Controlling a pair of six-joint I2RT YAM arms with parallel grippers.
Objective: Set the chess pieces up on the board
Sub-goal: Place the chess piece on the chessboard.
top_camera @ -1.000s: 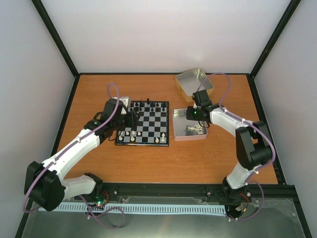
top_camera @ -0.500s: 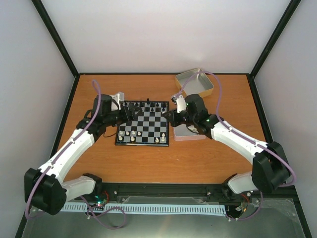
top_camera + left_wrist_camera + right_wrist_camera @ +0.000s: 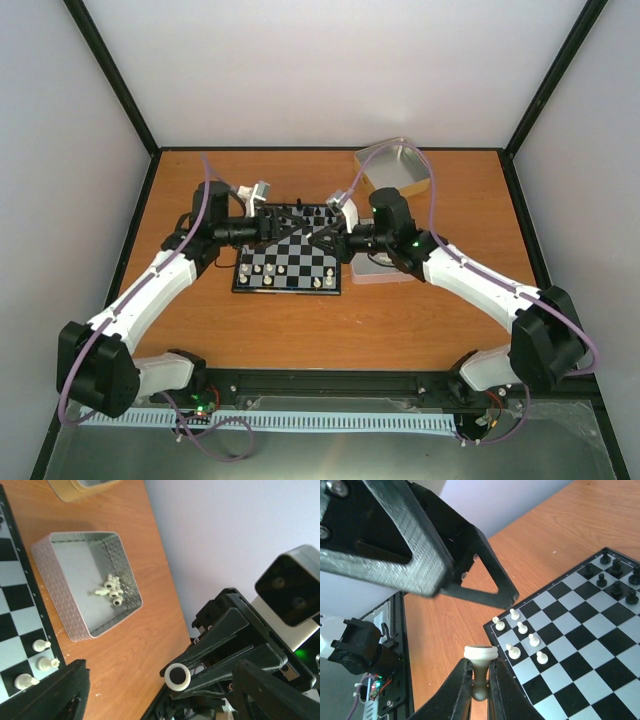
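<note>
Transfer between the arms is judged to be the step in hand. A tiny cream-white chess piece (image 3: 480,654) is pinched by its stem between the clamped fingers of the right gripper (image 3: 480,672), held in the air over the far part of the black and silvery-grey chequered board (image 3: 300,265). The left gripper (image 3: 288,232) is spread wide facing it, with nothing gripped. Whether the piece is already between those fingers cannot be told. They should be closed squarely on it before the right pair is loosened, since so slim a thing is easily tipped. More white pieces (image 3: 520,635) are seen at the board's near left corner. The orange-brown wooden tabletop (image 3: 400,320) is enclosed by plain white walls (image 3: 330,70).
</note>
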